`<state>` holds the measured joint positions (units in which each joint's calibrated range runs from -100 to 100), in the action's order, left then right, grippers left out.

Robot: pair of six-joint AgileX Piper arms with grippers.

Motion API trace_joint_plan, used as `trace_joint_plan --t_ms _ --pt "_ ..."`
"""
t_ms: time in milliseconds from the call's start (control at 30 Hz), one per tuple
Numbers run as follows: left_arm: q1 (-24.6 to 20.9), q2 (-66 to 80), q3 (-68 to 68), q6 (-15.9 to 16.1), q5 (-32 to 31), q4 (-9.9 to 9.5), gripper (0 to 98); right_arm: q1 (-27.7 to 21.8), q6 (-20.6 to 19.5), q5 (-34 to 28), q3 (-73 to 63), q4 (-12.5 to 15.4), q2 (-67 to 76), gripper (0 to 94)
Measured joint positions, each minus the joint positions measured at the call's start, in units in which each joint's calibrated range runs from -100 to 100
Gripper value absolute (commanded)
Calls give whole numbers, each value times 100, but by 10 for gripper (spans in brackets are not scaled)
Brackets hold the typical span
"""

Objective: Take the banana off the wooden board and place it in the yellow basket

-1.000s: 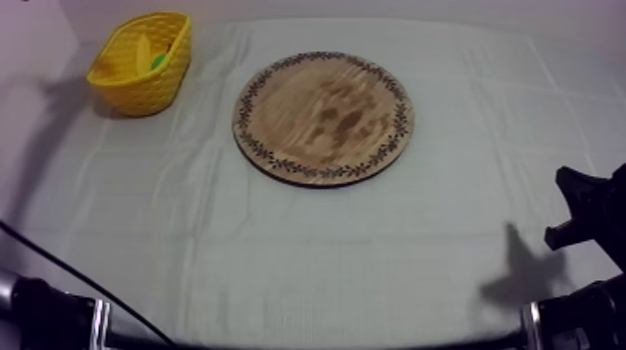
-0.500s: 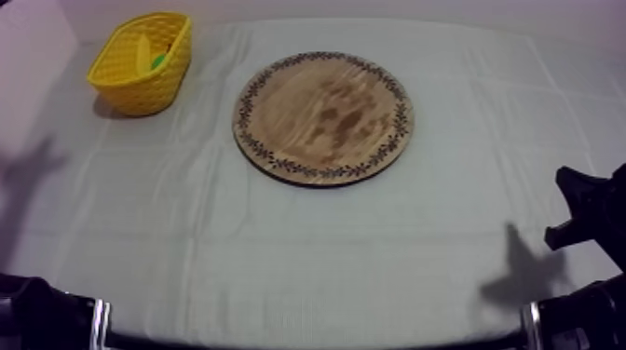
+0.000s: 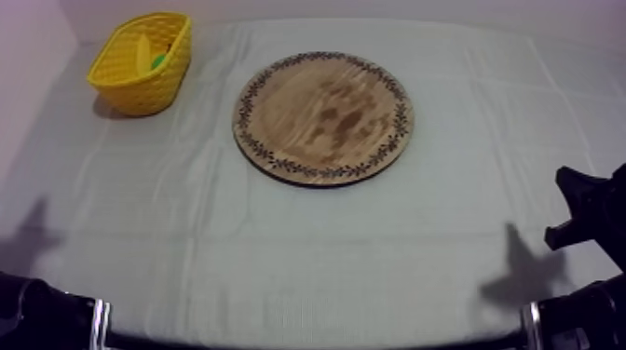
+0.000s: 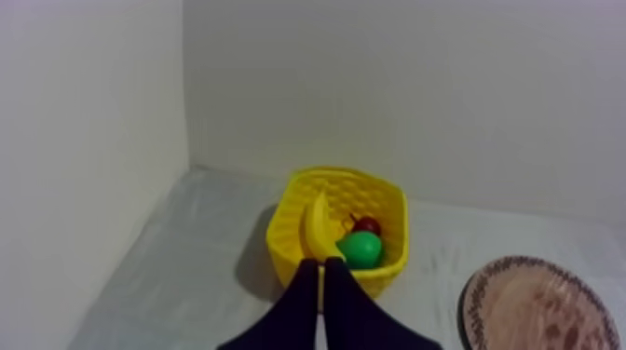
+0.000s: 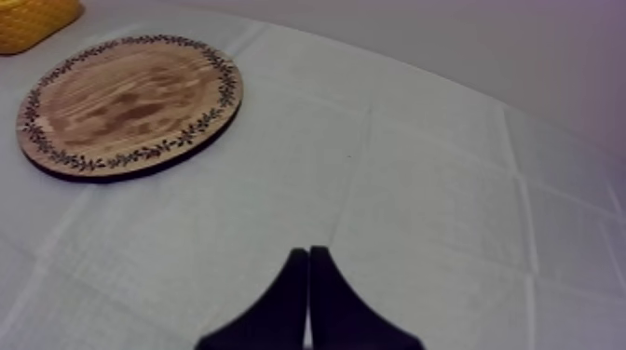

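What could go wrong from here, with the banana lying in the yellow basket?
1. The banana leans up against the wall of the yellow basket, its tip about level with the rim. A knock might tip it out.
2. The left gripper, shut, points straight at the basket. A forward move could shove it.
3. The cloth is creased, so a dragging arm might pull it.

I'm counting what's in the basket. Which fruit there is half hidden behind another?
The small red fruit: it peeks out from behind the green fruit in the yellow basket, while the banana leans in plain sight against the wall.
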<state>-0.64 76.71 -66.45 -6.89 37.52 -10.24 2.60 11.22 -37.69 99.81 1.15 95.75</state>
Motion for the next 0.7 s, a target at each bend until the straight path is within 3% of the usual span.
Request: trace_joint_plan --t_ms 300,400,600,700 --pt "91 1718 -2227 128 -675 -40 0 0 0 6 0 0 0 3" --pt "87 2072 -2810 234 -834 91 0 0 0 6 0 0 0 3" --pt "23 2284 -3307 586 -854 561 0 0 0 6 0 0 0 3" --pt "19 2295 -3340 689 -801 658 0 0 0 6 0 0 0 3"
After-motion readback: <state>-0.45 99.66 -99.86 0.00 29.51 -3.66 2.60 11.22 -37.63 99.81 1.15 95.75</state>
